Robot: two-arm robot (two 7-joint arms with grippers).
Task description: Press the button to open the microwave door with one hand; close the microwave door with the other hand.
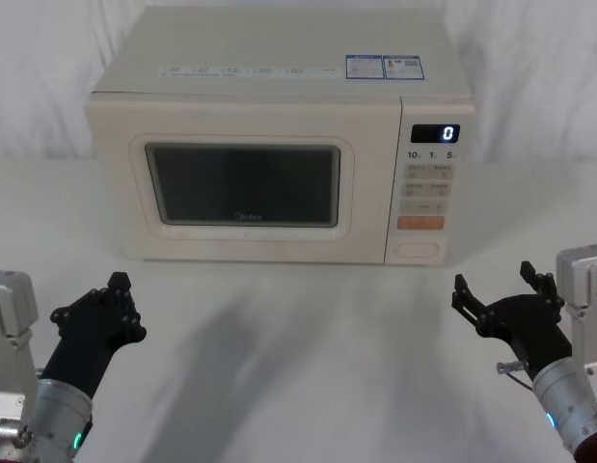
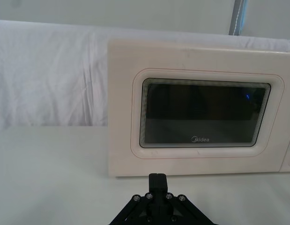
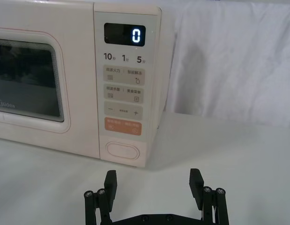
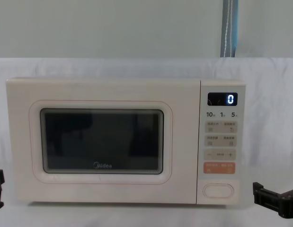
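Observation:
The microwave door [image 1: 242, 183] is closed flush with the oven body, its dark window and grey logo facing me. It also shows in the left wrist view as the microwave door [image 2: 201, 112]. At the bottom of the control panel sits the oval cream button [image 1: 420, 249], directly under the orange one. My right gripper [image 1: 496, 286] hovers low over the table in front of that panel, open and holding nothing. The right wrist view shows the button [image 3: 122, 152] just beyond the right gripper [image 3: 153, 182]. My left gripper [image 1: 118, 287] rests shut in front of the door's left end, well short of it.
The microwave [image 4: 122, 85] stands at the back of a white cloth-covered table [image 1: 298, 347], with white drapery behind. Its display [image 1: 435, 133] reads 0. Open tabletop lies between both grippers and the oven front.

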